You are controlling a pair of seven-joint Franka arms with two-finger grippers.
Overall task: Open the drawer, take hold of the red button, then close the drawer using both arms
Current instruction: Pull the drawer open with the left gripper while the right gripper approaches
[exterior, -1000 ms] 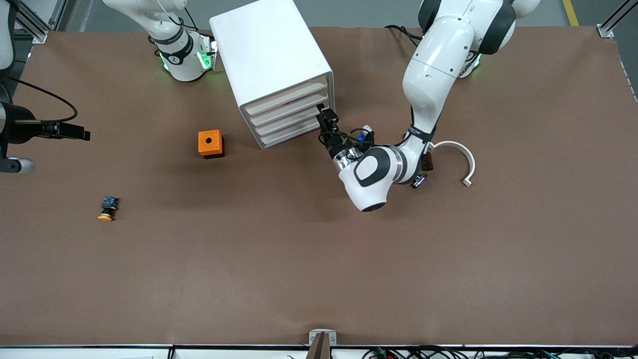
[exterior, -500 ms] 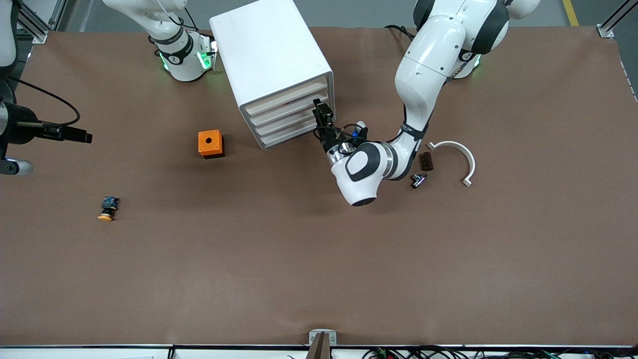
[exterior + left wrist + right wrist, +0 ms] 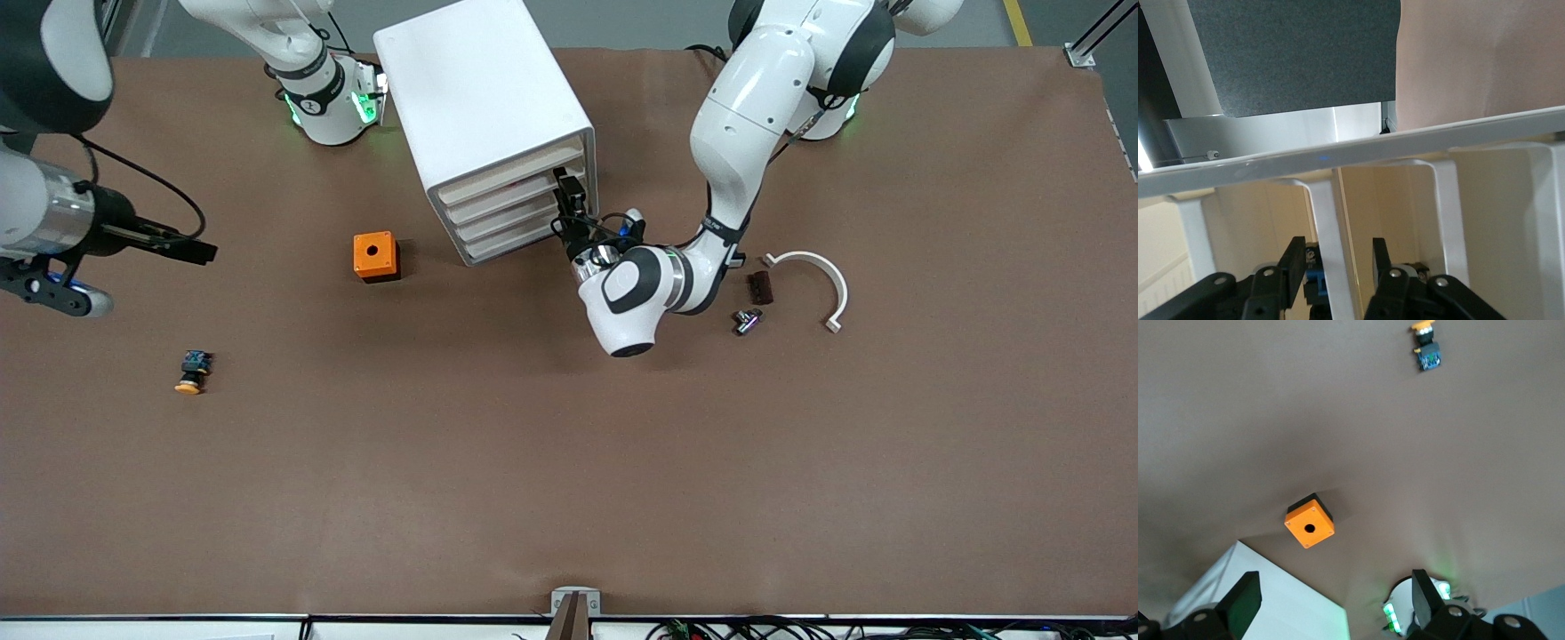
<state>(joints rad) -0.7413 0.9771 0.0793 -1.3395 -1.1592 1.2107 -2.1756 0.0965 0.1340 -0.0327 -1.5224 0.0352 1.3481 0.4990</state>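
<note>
L hand [image 3: 566,188] up to top drawer [image 3: 511,177]

**Work surface and surroundings, as seen from my remote station**

I see a wide table [image 3: 569,462] covered in matte brown sheeting, evenly lit from overhead with soft shadows. Along the top of the frame runs a grey floor [image 3: 640,22], with a yellow line [image 3: 1018,22] at upper right. Aluminium frame posts [image 3: 1092,40] stand at both upper corners. Cables [image 3: 756,629] trail along the white bottom edge.

You had an orange cube [image 3: 375,256], an orange-capped button [image 3: 191,372], a white arc [image 3: 813,283], a brown block [image 3: 759,286] and a small metal part [image 3: 746,320] on the table [image 3: 533,462].
</note>
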